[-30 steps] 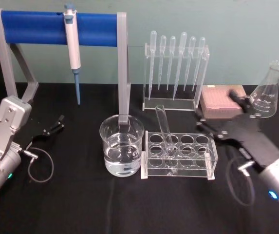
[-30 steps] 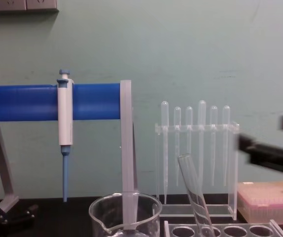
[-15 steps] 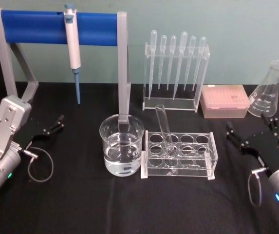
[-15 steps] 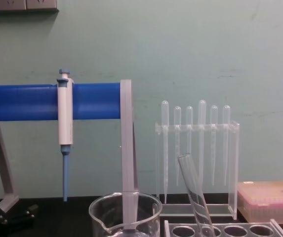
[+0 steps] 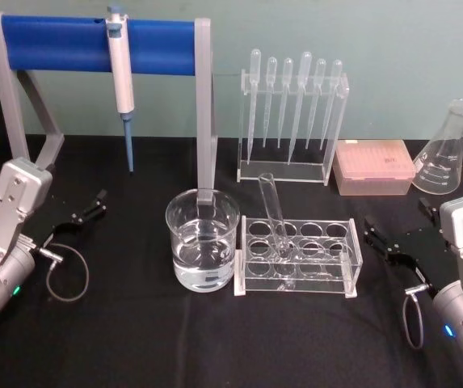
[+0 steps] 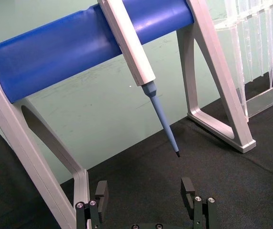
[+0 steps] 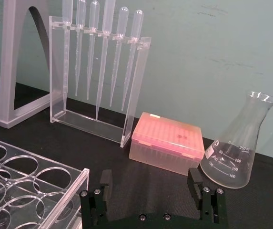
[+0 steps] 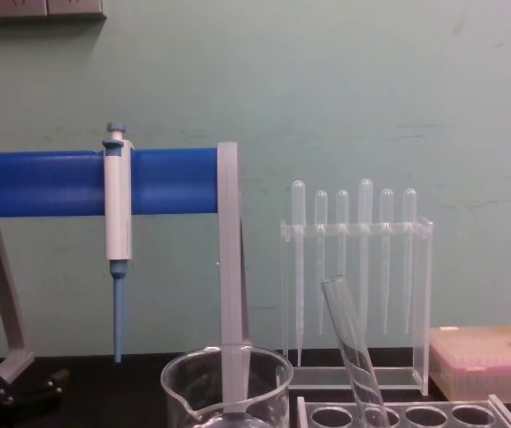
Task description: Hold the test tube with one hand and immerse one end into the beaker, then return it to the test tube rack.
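I read graduation marks on the conical flask (image 7: pixel 235 148) just beside the pink tip box (image 7: pixel 167 143): "250 ml", "200", "150", "100", "50".

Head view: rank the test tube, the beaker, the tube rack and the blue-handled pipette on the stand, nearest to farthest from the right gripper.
From the open right gripper, low on the table's right side:
1. Tube rack, just to its left.
2. Test tube, leaning in the rack's left end.
3. Beaker, left of the rack, holding clear liquid.
4. Pipette, hanging on the blue stand, far back left.

Test tube (image 5: pixel 273 214) in rack (image 5: pixel 297 258), right of beaker (image 5: pixel 202 240)
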Controlling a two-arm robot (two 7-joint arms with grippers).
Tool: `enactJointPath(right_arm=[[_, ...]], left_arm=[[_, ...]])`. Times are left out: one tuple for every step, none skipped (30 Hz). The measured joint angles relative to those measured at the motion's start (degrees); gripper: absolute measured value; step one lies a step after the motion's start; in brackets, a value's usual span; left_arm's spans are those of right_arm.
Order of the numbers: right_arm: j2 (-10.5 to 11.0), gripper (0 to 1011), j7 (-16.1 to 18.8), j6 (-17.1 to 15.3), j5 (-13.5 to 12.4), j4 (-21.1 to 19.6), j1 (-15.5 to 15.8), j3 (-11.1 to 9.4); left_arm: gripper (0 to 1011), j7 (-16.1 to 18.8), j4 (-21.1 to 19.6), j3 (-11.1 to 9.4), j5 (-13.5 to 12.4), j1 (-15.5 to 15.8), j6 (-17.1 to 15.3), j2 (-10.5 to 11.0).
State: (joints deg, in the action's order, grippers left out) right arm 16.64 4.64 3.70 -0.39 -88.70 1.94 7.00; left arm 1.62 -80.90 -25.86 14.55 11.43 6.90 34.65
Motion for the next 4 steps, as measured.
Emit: enactJointPath(right_arm=[[0.00, 1000, 0.01, 0.04, -0.03, -0.01, 0.01, -0.01], [0.01, 1002, 0.02, 0.15, -0.08, -0.04, 0.03, -0.01], [0.02, 1000, 0.03, 0.18, -0.11, -0.06, 0.04, -0.01], [0.02, 1002, 0.04, 0.21, -0.14, -0.07, 0.05, -0.01]], left_arm=[[1000, 0.00, 0.00, 0.00, 0.00, 0.00, 0.00, 0.00], [1000, 0.00, 0.00, 0.00, 0.00, 0.00, 0.00, 0.00], [1000, 0.00, 0.00, 0.00, 0.00, 0.00, 0.00, 0.00], [1000, 0.00, 0.00, 0.00, 0.00, 0.00, 0.00, 0.00]])
